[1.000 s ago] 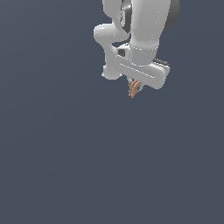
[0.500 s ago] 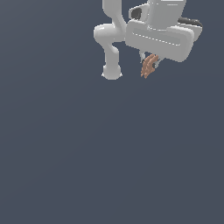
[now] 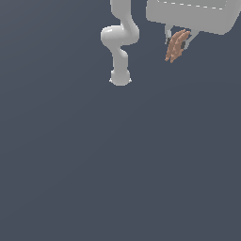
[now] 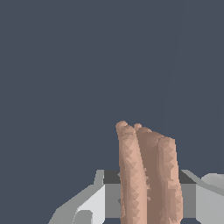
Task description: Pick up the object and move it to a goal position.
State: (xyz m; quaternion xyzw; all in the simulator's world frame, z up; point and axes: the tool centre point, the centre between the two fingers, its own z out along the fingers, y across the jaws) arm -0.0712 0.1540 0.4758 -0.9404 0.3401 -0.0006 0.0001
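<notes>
Object [image 3: 176, 45] clamped mid-length in gripper [image 3: 177, 41]; looks light, stiff, lumpy ridges should resist slipping.

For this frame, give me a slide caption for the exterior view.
Panda gripper holds the ridged orange-brown object aloft.

Setting: a simulator's render with one continuous flat backdrop and no furniture.
Surface: a plain, matte, dark slate-blue ground plane [image 3: 117, 179] fills the exterior view edge to edge.
Texture: uniform; no seams, tiles, markings or horizon line can be made out.
Walls and windows: none distinguishable from the ground plane.
Light: even and diffuse; the ground plane reads slightly lighter toward the exterior view's lower edge, with no sharp shadow on it.
Wrist view: the same slate-blue ground plane [image 4: 65, 65] forms the whole backdrop.
</notes>
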